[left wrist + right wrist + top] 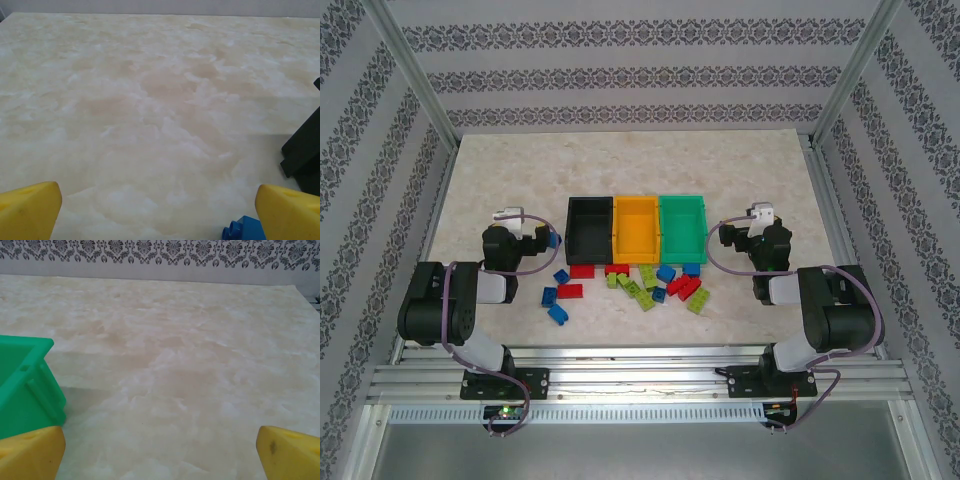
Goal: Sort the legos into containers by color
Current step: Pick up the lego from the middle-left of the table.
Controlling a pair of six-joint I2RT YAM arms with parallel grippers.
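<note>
From above and behind my bases, the top camera looks down on the whole table (500,180). My left wrist camera rides low, facing forward across it, the black bin (304,145) at its right edge; the right wrist camera likewise, the green bin (22,390) at its left. Both bins show from above too.

Two black, bulky-jointed robot arms, left arm (445,300) and right arm (830,310), were bolted by black base plates (495,385) to a ribbed silver aluminium rail (640,378). Purple cables (710,250) looped along each, above the rail. The left gripper (159,212) and right gripper (160,452) had yellow wedge-shaped fingertips (30,210).
</note>
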